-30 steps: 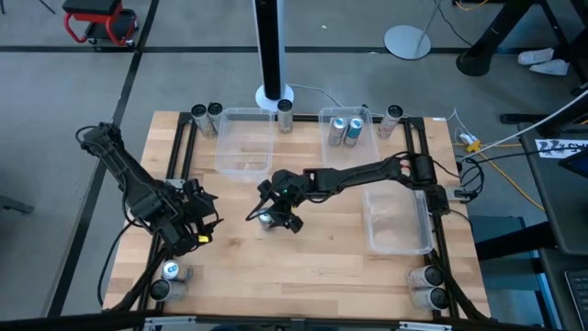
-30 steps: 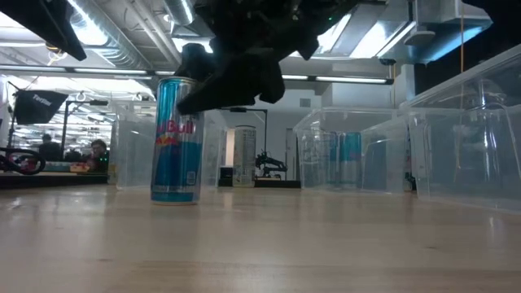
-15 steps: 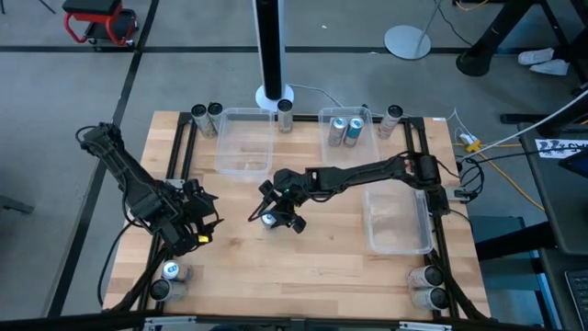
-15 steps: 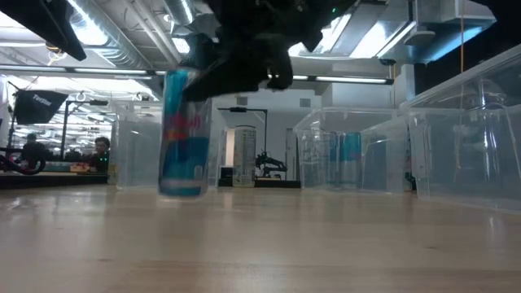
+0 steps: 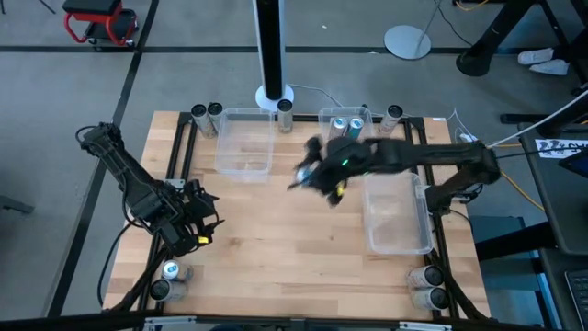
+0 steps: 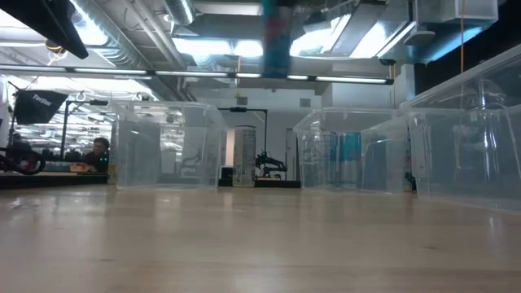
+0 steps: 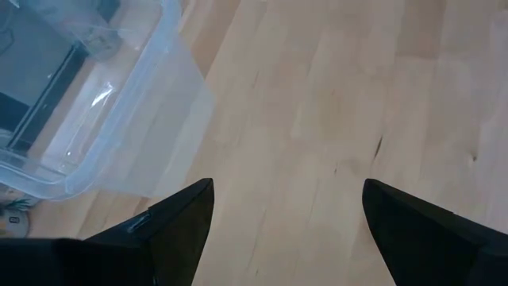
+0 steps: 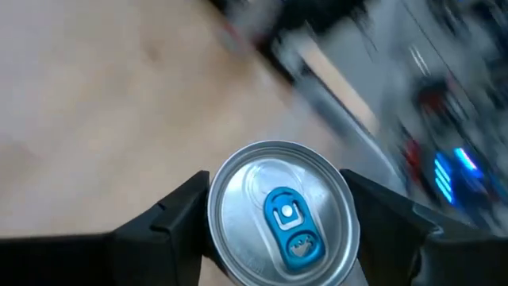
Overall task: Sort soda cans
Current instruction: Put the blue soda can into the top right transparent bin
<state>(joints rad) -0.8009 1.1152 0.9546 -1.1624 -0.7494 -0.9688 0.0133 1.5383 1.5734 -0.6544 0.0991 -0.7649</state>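
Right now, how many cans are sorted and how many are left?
Two blue cans already stand in the back bin. The right gripper holds another can lifted off the table. The left gripper waits open. About nine more wait at the table's edges, like one.

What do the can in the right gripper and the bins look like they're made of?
The can, gripped by the right gripper, looks like aluminium: a brushed, shiny silver top with a blue pull tab. The bins look like clear, glossy plastic; you see straight through the walls, which catch glare.
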